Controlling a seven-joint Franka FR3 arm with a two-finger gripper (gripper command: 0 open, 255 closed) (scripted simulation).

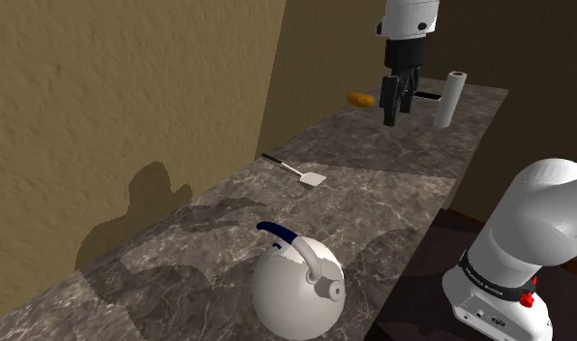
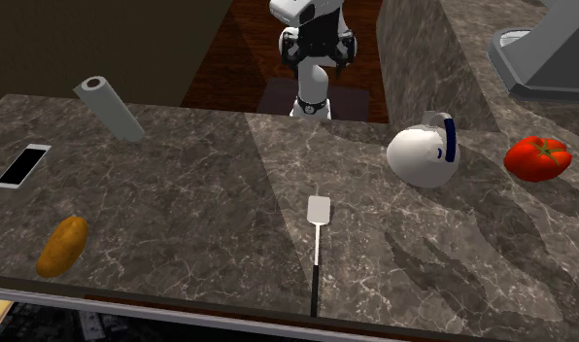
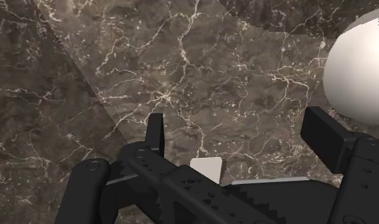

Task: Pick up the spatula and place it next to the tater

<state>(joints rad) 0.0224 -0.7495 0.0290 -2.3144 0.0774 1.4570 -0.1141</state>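
- The pincer (image 1: 397, 108) is hanging above the worktop (image 1: 393, 184), its two black fingers (image 3: 156, 133) standing wide apart and clasping nothing.
- The spatula (image 2: 320, 209) is lying flat on the worktop; in the wrist view its pale square blade is showing between the fingers, under them and untouched.
- Its handle is running thin, straight and black.
- The kettle (image 1: 298, 286), round and white with a dark blue handle, is sitting out past one finger; what it is holding I cannot tell.
- The tater (image 2: 62, 245), oblong and orange-brown, is lying well apart from the spatula; it is appearing just at the shoulder view's left of the pincer.
- The worktop is showing dark brown stone-like veining in pale lines.
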